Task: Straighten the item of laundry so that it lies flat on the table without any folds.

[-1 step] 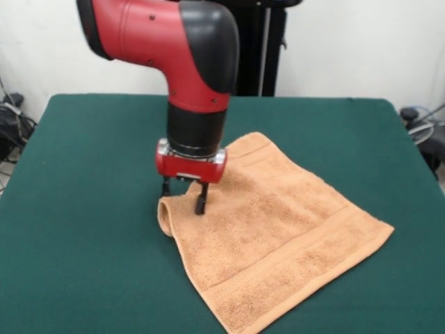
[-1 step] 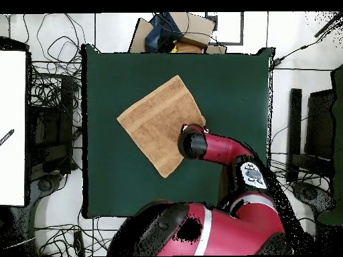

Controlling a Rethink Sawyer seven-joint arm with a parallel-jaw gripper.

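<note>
Lying on the table [image 1: 83, 209] is one item of laundry [image 1: 278, 236], a single light orange-tan terry towel, roughly square and turned so that its corners are pointing like a diamond. In the front view it is sitting right of the table's middle, with one corner reaching the near edge of the picture and a woven band running parallel to the lower right side. One corner, the left one in the front view, is curling up and over itself into a small rolled fold, so three corners are lying flat and one is not. One red and black arm is coming down over that folded corner, and its one gripper [image 1: 183, 197] is standing upright with two dark fingers [image 1: 201, 202] pointing down. The finger tips are sitting at the top of the fold, one on each side of the raised cloth edge, set wide apart; whether they are actually pinching the cloth I cannot tell. In the overhead view the towel [image 2: 157, 124] is lying a little above the middle of the green top [image 2: 228, 80], and the arm's wrist is covering the towel's right corner, hiding the fingers. The rest of the towel is looking smooth, with only slight rippling near the gripper.
</note>
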